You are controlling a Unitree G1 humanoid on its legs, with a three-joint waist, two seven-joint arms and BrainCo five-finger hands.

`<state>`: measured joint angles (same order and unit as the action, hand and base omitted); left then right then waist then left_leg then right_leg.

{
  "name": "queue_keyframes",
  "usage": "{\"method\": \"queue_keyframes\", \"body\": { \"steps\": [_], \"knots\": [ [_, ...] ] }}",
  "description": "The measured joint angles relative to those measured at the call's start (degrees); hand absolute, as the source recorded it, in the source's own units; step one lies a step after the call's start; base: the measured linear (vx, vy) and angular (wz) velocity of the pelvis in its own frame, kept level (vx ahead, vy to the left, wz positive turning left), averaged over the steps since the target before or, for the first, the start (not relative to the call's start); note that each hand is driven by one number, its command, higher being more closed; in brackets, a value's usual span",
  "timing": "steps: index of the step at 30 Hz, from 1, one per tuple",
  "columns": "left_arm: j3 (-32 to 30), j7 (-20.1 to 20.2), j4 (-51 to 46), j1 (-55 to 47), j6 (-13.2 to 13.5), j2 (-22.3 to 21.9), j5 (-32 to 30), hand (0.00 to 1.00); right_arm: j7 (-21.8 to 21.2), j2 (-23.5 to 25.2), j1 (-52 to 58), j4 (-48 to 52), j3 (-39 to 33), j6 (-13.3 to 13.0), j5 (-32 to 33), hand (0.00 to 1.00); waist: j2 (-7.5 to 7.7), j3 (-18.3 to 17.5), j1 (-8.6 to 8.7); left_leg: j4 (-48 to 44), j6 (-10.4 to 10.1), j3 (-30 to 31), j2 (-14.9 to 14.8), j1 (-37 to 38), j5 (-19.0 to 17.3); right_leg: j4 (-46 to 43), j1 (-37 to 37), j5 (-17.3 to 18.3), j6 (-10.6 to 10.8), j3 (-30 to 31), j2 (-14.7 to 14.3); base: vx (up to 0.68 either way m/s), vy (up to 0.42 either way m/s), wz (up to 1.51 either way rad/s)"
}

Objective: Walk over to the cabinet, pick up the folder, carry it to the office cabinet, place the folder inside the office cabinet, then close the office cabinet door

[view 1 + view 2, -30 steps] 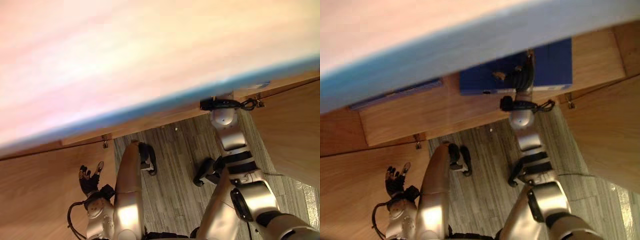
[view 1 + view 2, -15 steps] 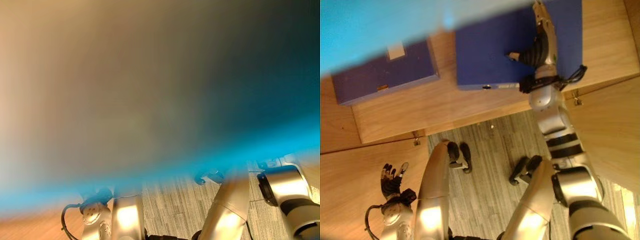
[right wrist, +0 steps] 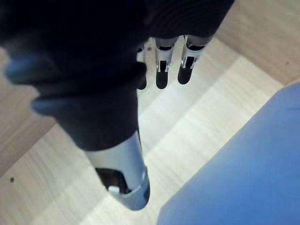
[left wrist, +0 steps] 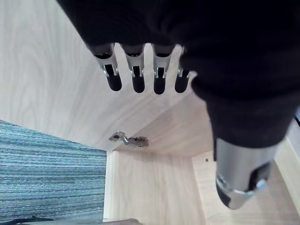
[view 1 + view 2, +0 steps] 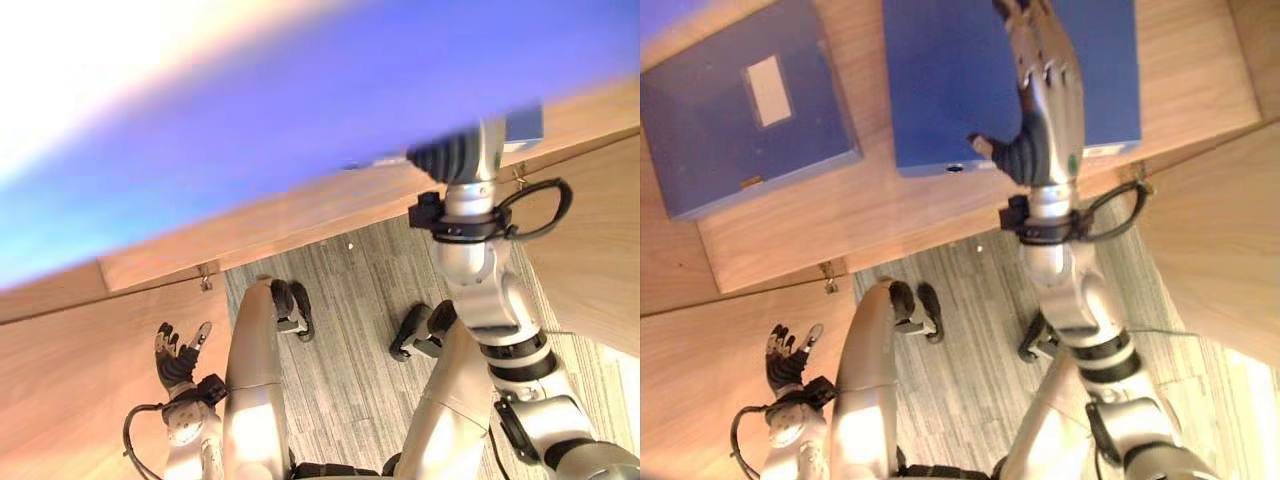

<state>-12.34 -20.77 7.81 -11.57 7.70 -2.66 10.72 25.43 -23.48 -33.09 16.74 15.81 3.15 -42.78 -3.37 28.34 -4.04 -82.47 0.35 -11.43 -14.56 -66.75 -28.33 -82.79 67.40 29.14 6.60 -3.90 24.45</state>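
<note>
My right hand (image 5: 1045, 95) released, fingers straight over folder (image 5: 940, 80) — near shelf (image 5: 870, 205) front edge | second folder (image 5: 730, 135) upper left, label (image 5: 767, 90) unreadable | left hand (image 5: 788, 358) released, lower left.

Left folder (image 5: 710, 140) lies beside right folder (image 5: 940, 80) on shelf (image 5: 890, 212).

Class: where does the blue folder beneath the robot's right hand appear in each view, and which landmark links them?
Left eye view: the folder is probably the small blue corner beside the right hand's dark cover.
Right eye view: top centre, on the wooden shelf, under the right hand.
Left wrist view: the left hand faces a wood panel and hinge instead.
Right wrist view: the blue surface beside the thumb.
Shared landmark: the right hand.
</note>
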Motion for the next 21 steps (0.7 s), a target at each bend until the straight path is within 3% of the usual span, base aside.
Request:
{"method": "queue_keyframes", "body": {
  "steps": [3, 10, 15, 21],
  "knots": [
    [-0.1, 0.0, 1.8, 0.0, 0.1, 0.2, -0.2, 0.00, 2.1, -1.2, 4.1, 1.0, 2.5, -0.7, -5.6, 0.00, -0.06, 0.0, 0.93, 2.1, -0.7, -0.6, -1.0, 3.3, 0.1, 2.3, -2.5, -0.7, -0.2, -0.1, -1.4, -0.01, -0.032, -0.27],
    [0.0, 0.0, 4.4, 0.0, 0.2, 1.1, 0.2, 0.00, 1.9, -5.1, 9.0, 1.7, 7.4, -2.9, -6.2, 0.00, -0.63, 0.1, 1.11, 3.5, -1.0, -1.0, -2.0, 5.4, 0.2, 4.0, -4.1, -1.3, -0.7, -0.6, -2.9, -0.01, -0.036, -0.09],
    [0.9, 0.6, 6.3, -0.2, 0.3, 2.2, 1.5, 0.00, -1.8, -9.2, 15.4, -3.0, 12.7, -6.7, -6.1, 0.00, -0.92, 0.1, 1.37, 5.3, -1.0, -1.6, -2.1, 7.0, 0.3, 6.4, -5.6, -2.3, -0.5, -0.8, -3.6, -0.01, -0.010, -0.08],
    [2.0, 1.2, 6.4, -0.2, 0.8, 2.9, 2.9, 0.00, -4.9, -12.0, 14.9, -12.2, 12.3, -7.2, -6.1, 0.00, -0.96, 0.1, 1.06, 5.7, -0.9, -1.9, -2.2, 7.0, 0.3, 7.2, -5.6, -2.8, -0.4, -0.8, -3.8, -0.01, 0.003, -0.03]
  ]
}}
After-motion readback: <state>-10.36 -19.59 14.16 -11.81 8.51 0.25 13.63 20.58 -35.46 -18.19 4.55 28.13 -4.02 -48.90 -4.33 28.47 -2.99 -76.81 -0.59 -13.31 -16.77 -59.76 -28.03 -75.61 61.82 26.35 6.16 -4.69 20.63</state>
